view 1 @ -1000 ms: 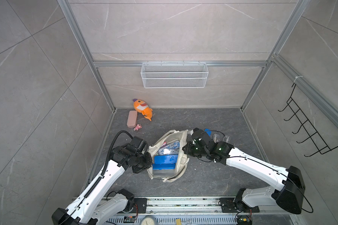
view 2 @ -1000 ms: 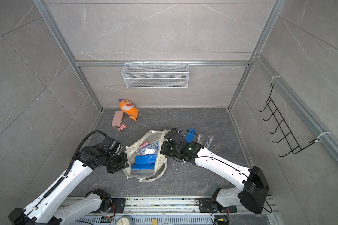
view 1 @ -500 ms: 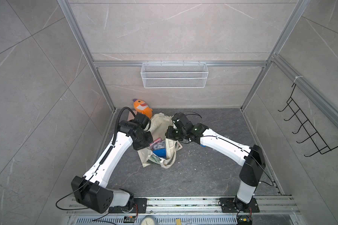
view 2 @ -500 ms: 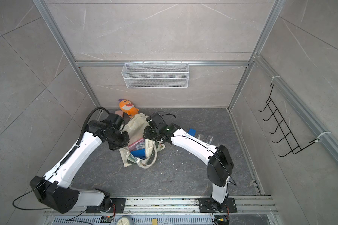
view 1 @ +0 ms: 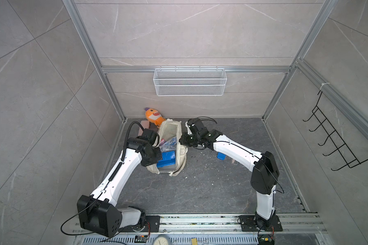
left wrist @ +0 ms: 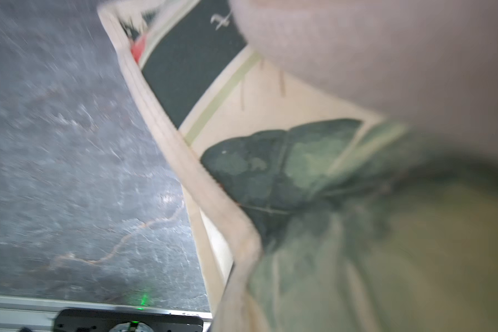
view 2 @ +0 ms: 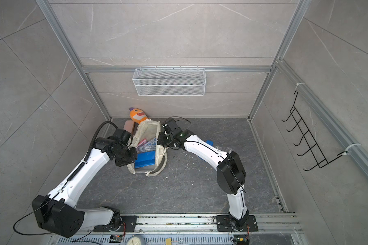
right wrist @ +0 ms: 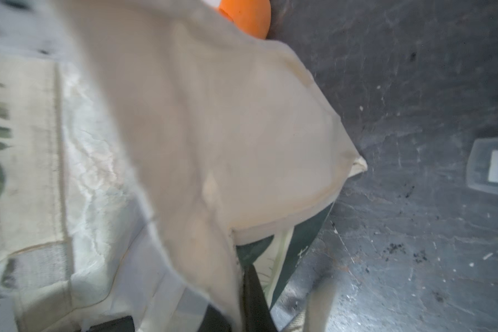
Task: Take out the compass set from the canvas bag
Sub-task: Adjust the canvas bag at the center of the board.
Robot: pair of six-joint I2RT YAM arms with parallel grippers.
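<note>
Grey stone-look floor [view 1: 200,186] inside a tiled, aluminium-framed cell.

- Your left gripper [view 1: 157,157] had its jaws closed on the left rim of the canvas bag [view 1: 170,129]. The fingertips were buried in cloth. The left wrist view was blurred and filled with cream canvas and dark green print [left wrist: 256,178].
- Your right gripper [view 1: 182,141] was closed too, pinching the right rim about midway along the mouth. The right wrist view showed cream cloth draped across it and one black finger [right wrist: 253,301] against the fabric.
- Between the two grips the bag's mouth stood pulled open, facing up.
- The bag sat on the floor toward the back-left corner. Its far end was up against an orange plush toy [view 1: 153,115] by the back wall.
- Both top views showed three things inside: a blue box [view 1: 166,159] toward the front end, a clear packet with pink and blue bits [view 1: 168,143] behind it, and clear plastic [view 1: 165,169] at the front lip. I couldn't tell which of those was the compass set.
- One handle [view 1: 176,172] hung looped down the outside of the bag's right side, toward the front.
- A pink block [view 1: 143,125] lay beside the bag near the left edge, partly behind your left arm.
- Under your right arm, a small blue item [view 1: 221,156] lay on the floor, apart from the bag. The right wrist view also caught a clear case with a white label [right wrist: 492,169] on the floor.
- A white wire basket [view 1: 189,81] hung on the back wall, and a black hook rack [view 1: 336,140] on the right wall.
</note>
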